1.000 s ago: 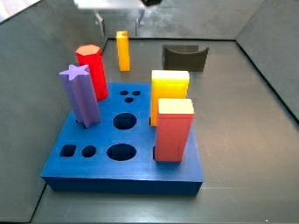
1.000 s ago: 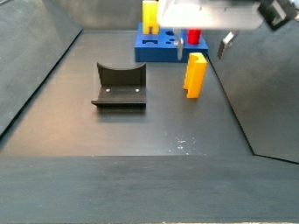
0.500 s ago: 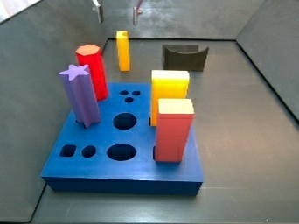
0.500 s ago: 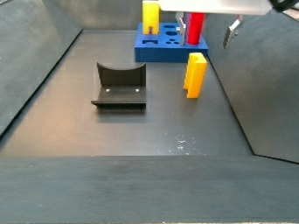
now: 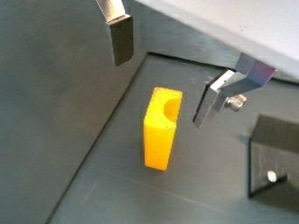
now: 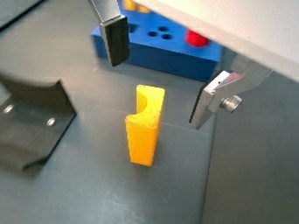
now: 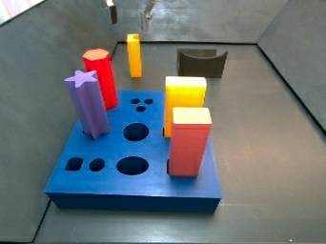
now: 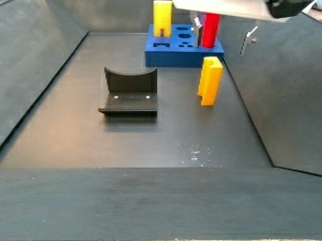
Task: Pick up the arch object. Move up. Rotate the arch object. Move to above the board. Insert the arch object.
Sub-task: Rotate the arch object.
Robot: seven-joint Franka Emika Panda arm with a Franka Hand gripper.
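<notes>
Gripper (image 5: 165,72) hangs above the arch object (image 5: 162,128) w/ fingers (image 6: 114,40) spread wide, nothing held. Arch object stands upright on the floor betw. the two fingers but lower, not touching either, well apart from the board (image 7: 132,157).

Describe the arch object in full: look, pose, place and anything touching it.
The arch object is a slim orange-yellow piece that looks like smooth plastic, elongated, with a curved groove running down the full length of one side. It stands upright on the dark floor, apart from the blue board and the dark fixture. Nothing touches it but the floor. The gripper hangs open above it, one finger on either side, not gripping it.
</notes>
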